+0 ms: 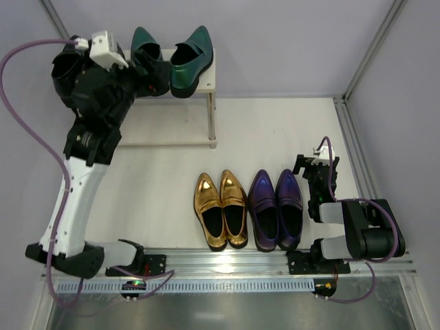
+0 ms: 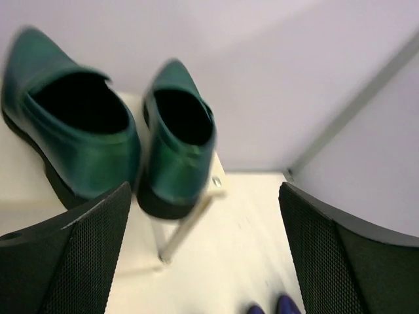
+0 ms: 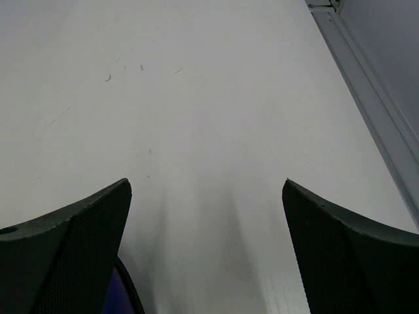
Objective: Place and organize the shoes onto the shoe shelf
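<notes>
Green shoes (image 1: 191, 62) are up on the top board of the shelf (image 1: 209, 72), at its right end, side by side, toes pointing far and heels toward the near edge. In the left wrist view the right one's heel sits right at the corner above a leg. Left gripper (image 2: 204, 186) hovers just on the near side of them, jaws spread wide with nothing in between, not touching either shoe as far as I can see. The left arm (image 1: 89, 137) reaches over the left part of the shelf and covers it, so I can't tell what's on that side

Gold pair (image 1: 220, 210) and purple pair (image 1: 275, 210) are down on the table (image 1: 158, 179) toward the near side, gold on the left, purple just beside it on the right, all toes pointing far

Right gripper (image 3: 207, 183) sits at the near right, just right of the purple pair, also wide open and holding nothing, only bare table under it. A sliver of purple shoe shows at the bottom left of its wrist view
</notes>
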